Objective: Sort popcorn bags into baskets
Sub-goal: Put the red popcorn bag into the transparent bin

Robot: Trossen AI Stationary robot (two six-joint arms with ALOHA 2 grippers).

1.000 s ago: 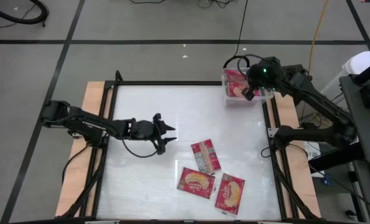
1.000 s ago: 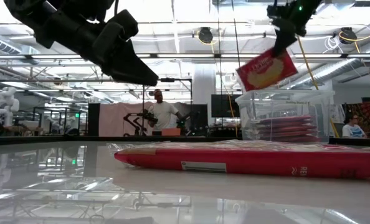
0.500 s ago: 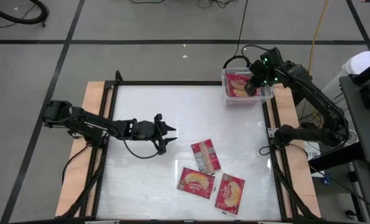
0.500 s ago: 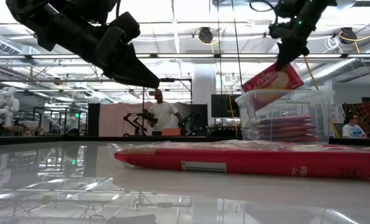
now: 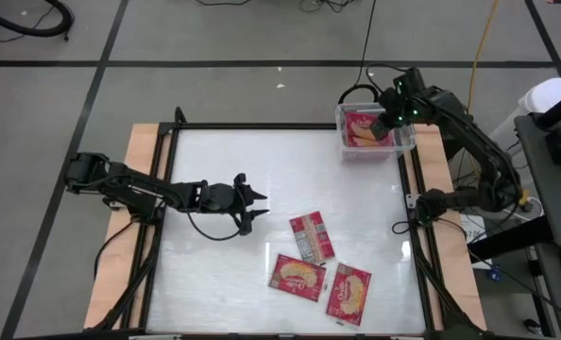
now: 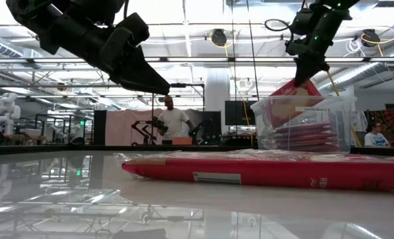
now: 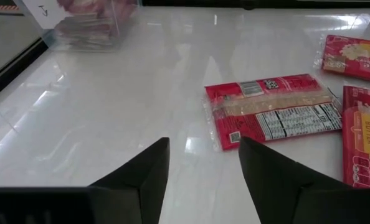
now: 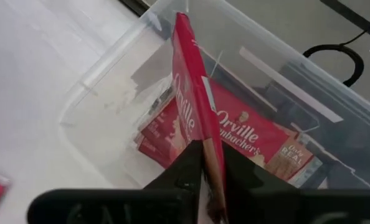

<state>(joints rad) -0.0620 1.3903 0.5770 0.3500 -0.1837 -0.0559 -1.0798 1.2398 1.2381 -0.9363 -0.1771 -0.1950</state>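
A clear plastic basket [image 5: 344,151] stands at the table's far right corner with red popcorn bags stacked inside [image 6: 303,136]. My right gripper [image 8: 211,155] hangs over it, shut on one more popcorn bag [image 8: 194,93], which reaches down past the rim [image 6: 284,107]. Three other popcorn bags lie flat on the table's near middle [image 5: 312,236] [image 5: 297,276] [image 5: 348,292]; the farthest shows its greyish printed back [image 7: 272,109]. My left gripper [image 5: 258,201] waits open above the table, left of those bags, with nothing between its fingers [image 7: 203,142]. My right gripper pinches the bag's upper end [image 8: 211,140] between its two fingers, which slant down from above the basket. The bag stands on edge and tilted below the fingers. Its lower end [image 6: 274,117] is inside the basket, above the bags lying there.
The white tabletop [image 5: 224,161] lies bare between the left gripper and the basket. Wooden strips [image 5: 134,189] and a black frame border the table. A black cable loop [image 8: 334,59] lies on the floor beyond the basket. In the low view people stand far off in the room.
My right gripper has gone down over the basket and rolled. Its bag, first hanging above the rim with its face showing, now dips tilted into the basket.
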